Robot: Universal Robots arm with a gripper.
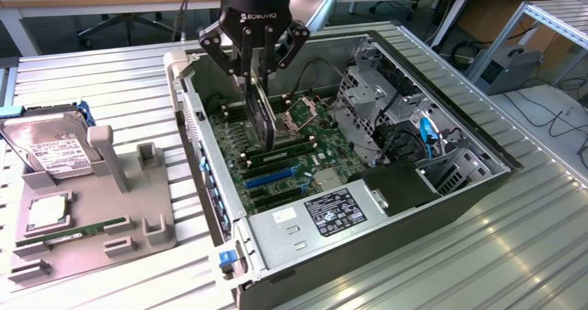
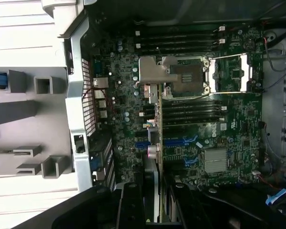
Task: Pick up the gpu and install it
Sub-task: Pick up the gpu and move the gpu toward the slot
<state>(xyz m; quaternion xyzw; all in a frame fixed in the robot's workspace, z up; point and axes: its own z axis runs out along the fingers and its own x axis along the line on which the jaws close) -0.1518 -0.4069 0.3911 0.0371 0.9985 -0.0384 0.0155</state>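
The gpu (image 1: pixel 261 114) is a thin dark card hanging edge-down inside the open computer case (image 1: pixel 459 141), above the motherboard (image 1: pixel 312 162). My gripper (image 1: pixel 257 72) is shut on the card's upper edge. In the wrist view the gpu (image 2: pixel 156 119) appears edge-on between my gripper (image 2: pixel 155 191) fingers. It stands over the area of the blue expansion slots (image 2: pixel 181 142). Its lower edge hangs well above the slots (image 1: pixel 271 178), clear of them.
A grey parts holder (image 1: pixel 138 207) on the exterior view's left carries a silver hard drive (image 1: pixel 51 148) and a green memory stick (image 1: pixel 82 231). The case's rear wall (image 1: pixel 197 151), a drive cage (image 1: pixel 376 103) and cables surround the motherboard. The processor socket (image 2: pixel 190 76) lies beyond the card.
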